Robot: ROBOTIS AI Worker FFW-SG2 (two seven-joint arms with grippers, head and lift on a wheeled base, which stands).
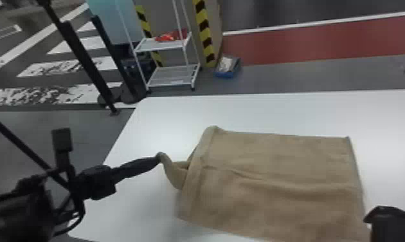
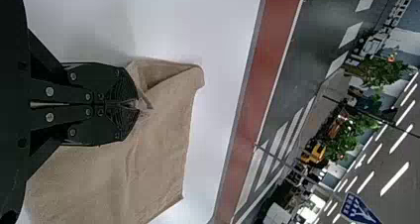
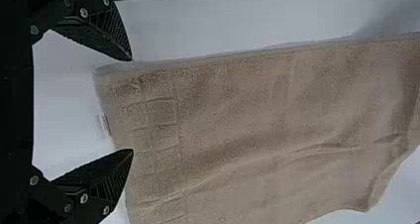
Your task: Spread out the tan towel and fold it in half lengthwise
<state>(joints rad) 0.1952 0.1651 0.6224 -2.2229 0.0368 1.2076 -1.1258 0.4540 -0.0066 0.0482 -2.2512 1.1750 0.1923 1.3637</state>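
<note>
We see the towel [image 1: 275, 157] on the table [image 1: 166, 119]; at its nine o'clock our left gripper [image 1: 157, 158] pinches it, while our right gripper [image 1: 392, 223] sits spread at four o'clock.

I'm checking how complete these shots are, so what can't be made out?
Near side of the tan towel: head view, cut off by the bottom edge.
Cloth inside the left end effector's grip: left wrist view, hidden by its fingers.
Print on the towel's white tag: right wrist view, too small.
</note>
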